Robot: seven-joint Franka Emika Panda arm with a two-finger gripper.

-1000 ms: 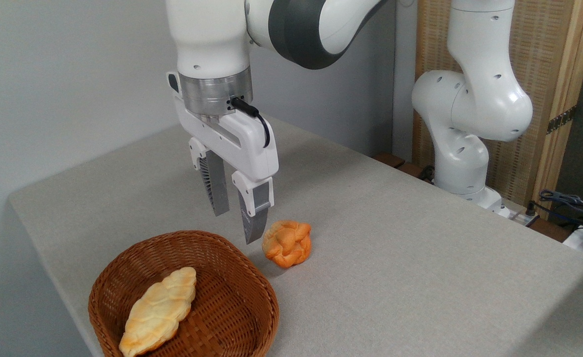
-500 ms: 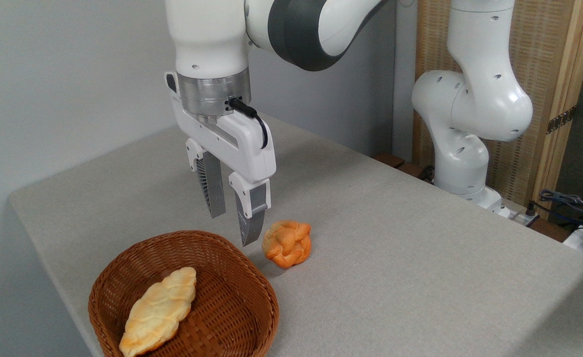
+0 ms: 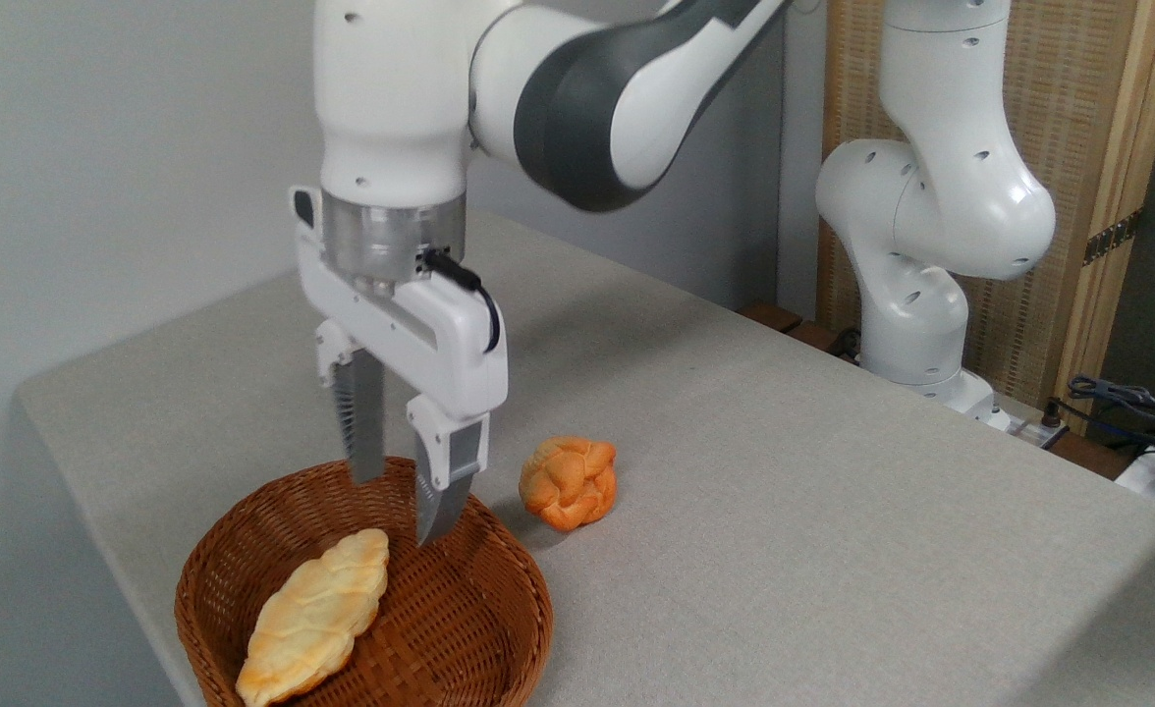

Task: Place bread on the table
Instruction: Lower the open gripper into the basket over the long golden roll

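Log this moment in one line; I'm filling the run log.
gripper: open, empty, above basket | bread: in basket | table: bun

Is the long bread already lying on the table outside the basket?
No, the bread lies inside the basket, and only the orange bun rests on the table.

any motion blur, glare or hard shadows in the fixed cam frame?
Fixed camera: lighting soft and even, no glare. The arm's grey elbow cover and the basket weave read sharp; only the gripper fingers look slightly smeared. The bun casts a faint, soft-edged shadow on the table. The bread is well exposed, not blown out.
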